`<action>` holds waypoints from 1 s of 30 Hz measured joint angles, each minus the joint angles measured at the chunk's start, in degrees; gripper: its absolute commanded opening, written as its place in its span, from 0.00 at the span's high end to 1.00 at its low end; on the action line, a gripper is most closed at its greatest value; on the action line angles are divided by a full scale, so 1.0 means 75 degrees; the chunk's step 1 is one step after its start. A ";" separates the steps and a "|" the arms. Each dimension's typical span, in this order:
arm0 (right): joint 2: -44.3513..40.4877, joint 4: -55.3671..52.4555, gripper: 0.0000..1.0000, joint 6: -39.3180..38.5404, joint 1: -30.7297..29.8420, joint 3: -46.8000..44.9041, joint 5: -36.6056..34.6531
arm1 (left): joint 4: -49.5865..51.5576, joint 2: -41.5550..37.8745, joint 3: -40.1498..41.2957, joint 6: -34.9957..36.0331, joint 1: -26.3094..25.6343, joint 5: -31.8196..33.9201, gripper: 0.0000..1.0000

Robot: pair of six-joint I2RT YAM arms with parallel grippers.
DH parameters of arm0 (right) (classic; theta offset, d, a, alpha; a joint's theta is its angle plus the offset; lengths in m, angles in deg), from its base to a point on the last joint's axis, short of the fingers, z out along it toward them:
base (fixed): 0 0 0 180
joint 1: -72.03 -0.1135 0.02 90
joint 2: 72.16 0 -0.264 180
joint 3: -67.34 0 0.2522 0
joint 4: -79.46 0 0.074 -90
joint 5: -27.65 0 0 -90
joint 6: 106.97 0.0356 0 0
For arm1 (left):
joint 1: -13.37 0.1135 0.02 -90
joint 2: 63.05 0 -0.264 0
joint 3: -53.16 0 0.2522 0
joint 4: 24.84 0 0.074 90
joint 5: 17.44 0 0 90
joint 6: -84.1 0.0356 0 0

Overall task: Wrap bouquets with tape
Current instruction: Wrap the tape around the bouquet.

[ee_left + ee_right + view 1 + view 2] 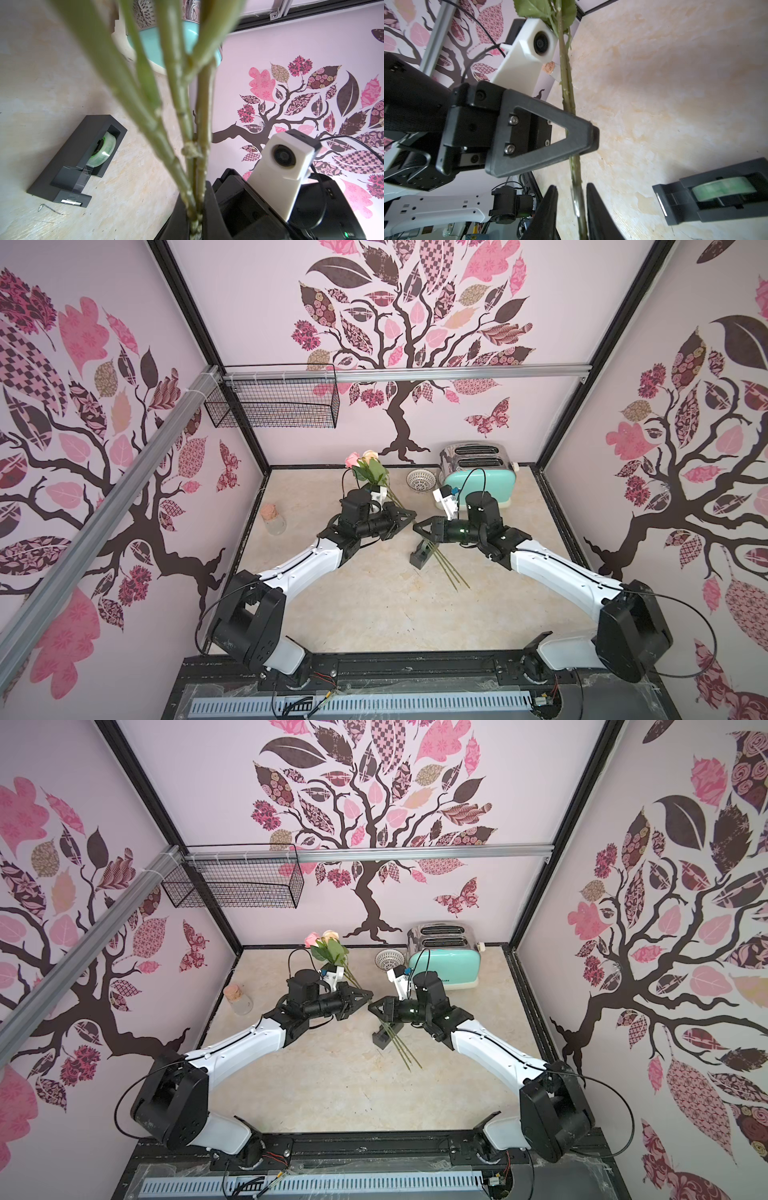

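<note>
Left gripper is clamped on the bouquet stems. Right gripper has its jaws apart, one each side of the stems. The tape sits on the worktop right by them. I'd close slowly and squarely so the stems bunch together, not splay.

**Pinks, Greens and Black on Cream**

Pink and peach blooms, dark green leaves, paler green stems on the bouquets. Clear, green-tinged tape in a black dispenser. Mint and chrome on the toaster. Cream marbling across the worktop. Pale pink walls with patterned brown-and-pink trees.
</note>
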 measured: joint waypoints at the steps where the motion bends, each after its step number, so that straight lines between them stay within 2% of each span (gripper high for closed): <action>1: 0.0032 0.0137 0.79 0.0114 0.0052 -0.0032 0.0157 | -0.0055 0.0000 0.0003 0.0003 0.0000 -0.0023 1.00; 6: 0.0347 0.0898 1.00 0.0845 0.0227 -0.0157 0.0924 | -0.0242 0.0000 0.0012 0.0017 0.0038 -0.0117 1.00; 10: 0.0402 0.1550 1.00 0.1198 0.0300 -0.0437 0.1227 | -0.0271 0.0000 0.0055 0.0015 0.0047 -0.0160 1.00; 11: 0.0402 0.1553 1.00 0.1186 0.0300 -0.0443 0.1239 | -0.0259 0.0000 0.0061 0.0015 0.0047 -0.0160 0.94; 12: 0.0402 0.1495 1.00 0.1110 0.0300 -0.0425 0.1215 | -0.0256 0.0000 0.0067 0.0003 0.0047 -0.0163 0.82; 14: 0.0396 0.1029 1.00 0.0688 0.0248 -0.0271 0.1043 | -0.0207 0.0000 0.0067 -0.0003 0.0038 -0.0131 0.72; 16: 0.0393 0.0166 1.00 -0.0023 0.0064 0.0096 0.0495 | -0.0079 0.0000 0.0067 -0.0038 0.0032 -0.0090 0.67; 23: 0.0332 -0.1743 1.00 -0.2314 -0.1186 0.0793 -0.2503 | 0.1134 0.0003 -0.0058 -0.0134 0.0012 0.0152 0.68; 28: 0.0283 -0.2215 1.00 -0.3398 -0.2037 0.0790 -0.4774 | 0.1824 0.0015 -0.0143 -0.0198 -0.0041 0.0318 1.00; 30: 0.0262 -0.2291 0.98 -0.3614 -0.2174 0.0790 -0.5193 | 0.1923 0.0015 -0.0163 -0.0230 -0.0061 0.0358 1.00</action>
